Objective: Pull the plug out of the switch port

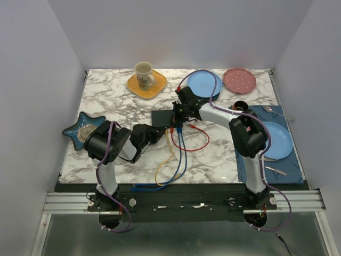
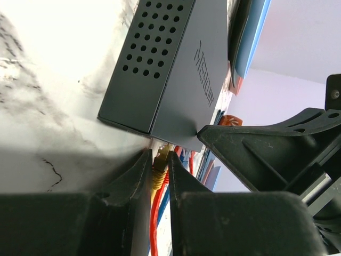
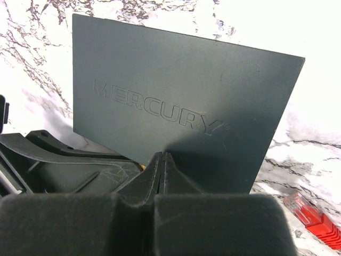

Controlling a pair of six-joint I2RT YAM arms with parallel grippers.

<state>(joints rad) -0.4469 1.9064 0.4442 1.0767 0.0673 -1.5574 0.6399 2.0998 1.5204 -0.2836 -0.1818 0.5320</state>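
Marble-veined tabletop bears the black switch within pale walls.

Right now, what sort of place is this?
Probably a lab test booth: plain white walls around a marble-look table, arms bolted to a metal rail, a network switch among staged plates.

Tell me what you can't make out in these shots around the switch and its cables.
- Switch port: top view, the right gripper covers that edge of the switch; right wrist view shows only its top.
- Yellow plug: left wrist view, its tip disappears behind the switch's edge, between the left gripper fingers; seating unclear.
- Red plug: right wrist view, cut off by the frame edge.
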